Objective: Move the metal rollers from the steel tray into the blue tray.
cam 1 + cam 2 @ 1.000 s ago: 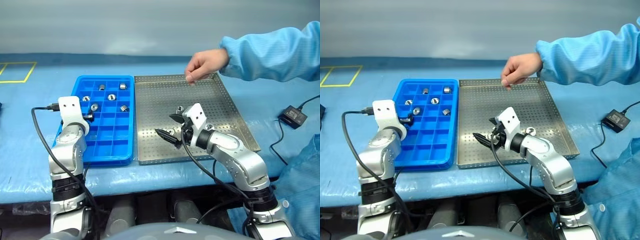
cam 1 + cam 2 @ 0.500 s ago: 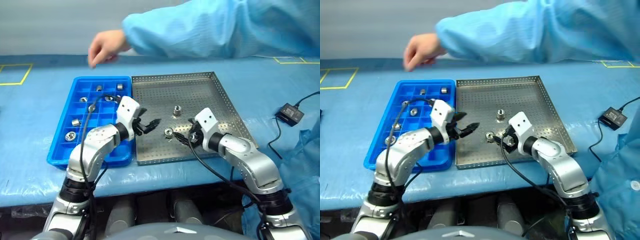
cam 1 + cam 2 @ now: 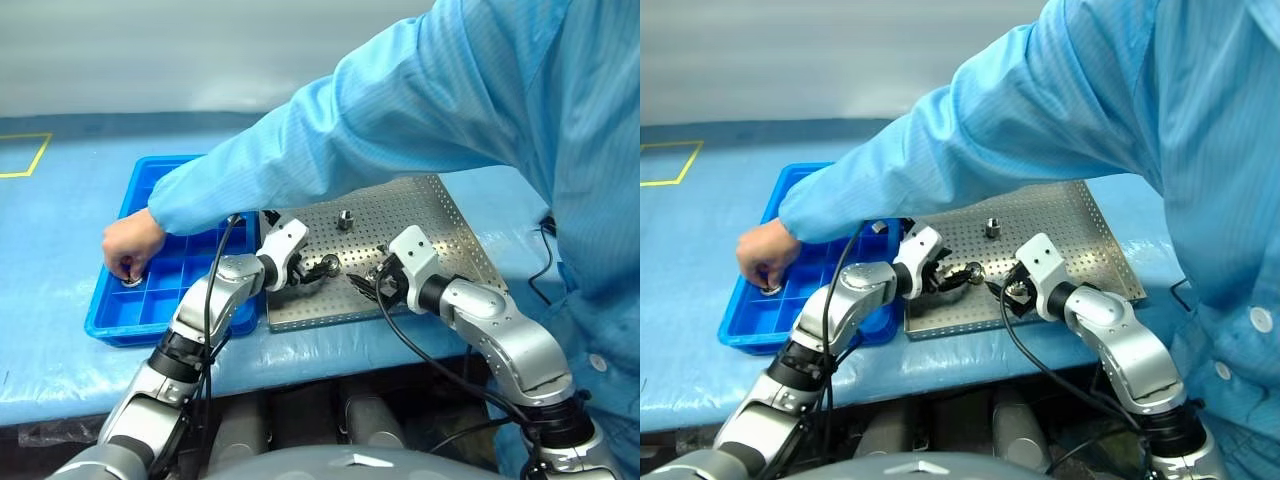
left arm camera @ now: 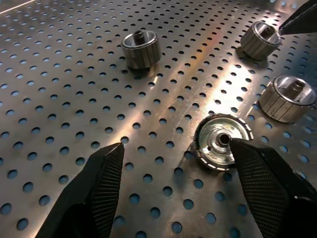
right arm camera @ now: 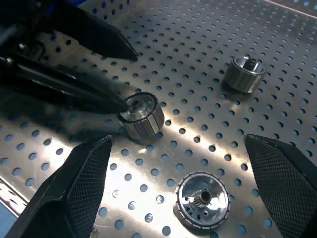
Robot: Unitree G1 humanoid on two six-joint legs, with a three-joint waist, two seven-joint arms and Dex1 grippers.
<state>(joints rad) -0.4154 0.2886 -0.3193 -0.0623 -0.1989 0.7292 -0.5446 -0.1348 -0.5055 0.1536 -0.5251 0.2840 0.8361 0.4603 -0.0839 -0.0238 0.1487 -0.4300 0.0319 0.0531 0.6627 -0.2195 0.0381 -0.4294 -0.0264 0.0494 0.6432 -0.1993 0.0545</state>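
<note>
Blue sleeve (image 3: 330, 140) — across blue tray (image 3: 115, 320)

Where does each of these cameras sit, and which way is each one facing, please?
Left and right eye views: on the head, looking forward and down at the steel tray, the blue tray, both arms and a person's hand.
Left wrist view: on the left wrist, looking along the open left gripper at the metal rollers.
Right wrist view: on the right wrist, looking along the open right gripper.
Shared: both wrist views show rollers on the perforated floor; the right wrist view also catches the left gripper's fingers.
</note>
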